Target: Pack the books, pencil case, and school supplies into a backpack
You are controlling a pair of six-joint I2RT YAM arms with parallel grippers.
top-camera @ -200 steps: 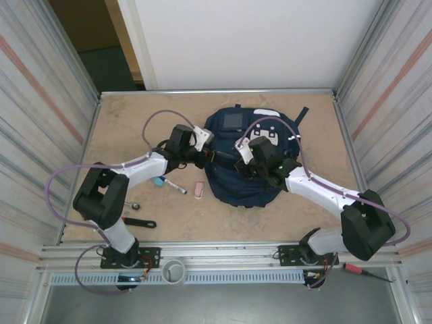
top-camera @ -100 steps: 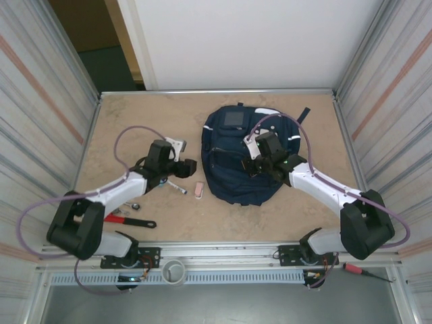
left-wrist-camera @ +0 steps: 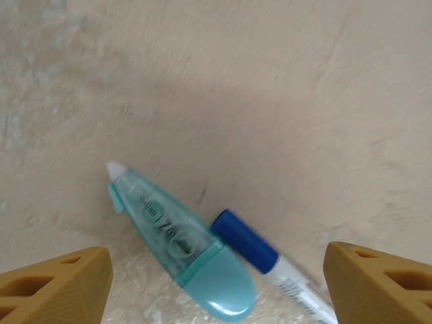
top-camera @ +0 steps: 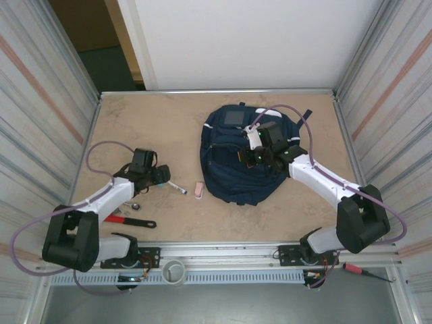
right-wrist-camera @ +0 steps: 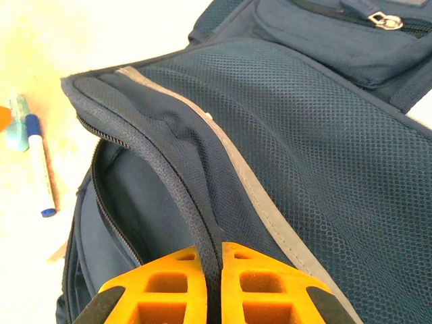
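The navy backpack (top-camera: 233,177) lies in the middle of the table, its main zip gaping on the left side. My right gripper (top-camera: 251,157) is shut on the raised zip edge of the backpack (right-wrist-camera: 304,135), the piping pinched between its orange fingers (right-wrist-camera: 169,290). My left gripper (top-camera: 160,177) stands open low over the table, a fingertip either side of the teal piece (left-wrist-camera: 182,246) and the blue-capped white marker (left-wrist-camera: 246,241), touching neither. A small pink eraser (top-camera: 198,190) lies just left of the backpack. The books and the pencil case are out of view.
A red pipe wrench (top-camera: 125,220) and a small spanner (top-camera: 135,204) lie near the left arm's base. Corrugated metal walls close both sides. A red-handled screwdriver (top-camera: 354,268) sits off the table at the front right.
My left gripper opened and swung back left from the backpack to above the marker and teal piece. My right gripper shut on the backpack's zip edge and moved a little further back.
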